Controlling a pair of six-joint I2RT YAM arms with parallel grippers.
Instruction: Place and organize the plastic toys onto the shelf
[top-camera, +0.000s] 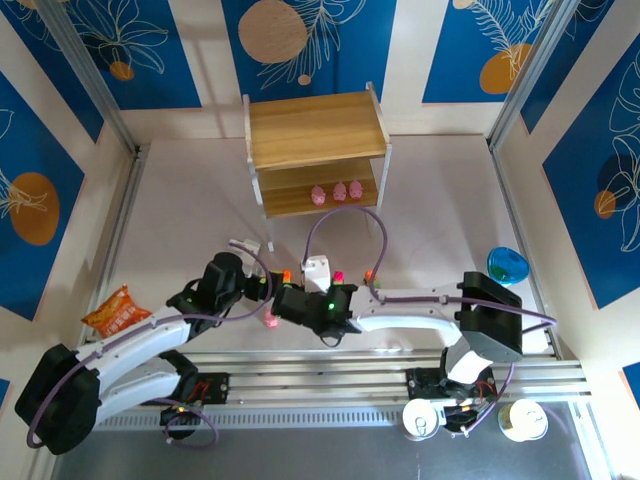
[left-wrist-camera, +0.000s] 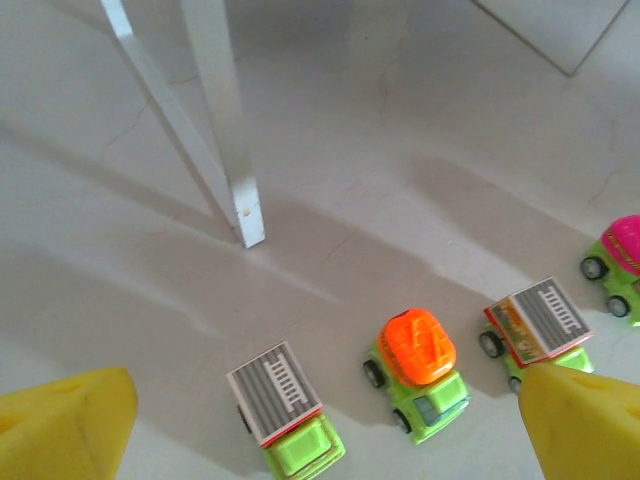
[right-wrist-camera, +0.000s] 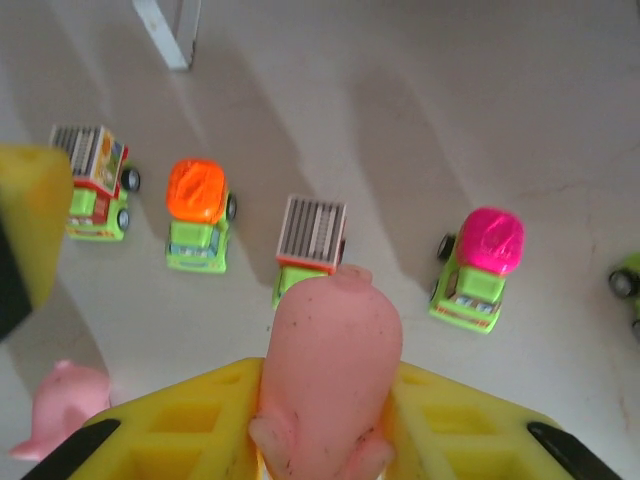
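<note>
Ahead of right tool (right-wrist-camera: 330, 395) with pig (right-wrist-camera: 335, 330), bare table (right-wrist-camera: 420, 90) past trucks (right-wrist-camera: 310, 235).

The pale table (top-camera: 440, 200) has a wooden shelf (top-camera: 315, 130) standing at the upper middle. Three pink pigs (top-camera: 339, 191) sit on its bottom board. Toy trucks (right-wrist-camera: 198, 212) stand in a row on the table, and another pig (right-wrist-camera: 65, 405) lies nearby. An orange snack bag (top-camera: 118, 310) lies at the left and a blue cup (top-camera: 507, 266) at the right.
</note>
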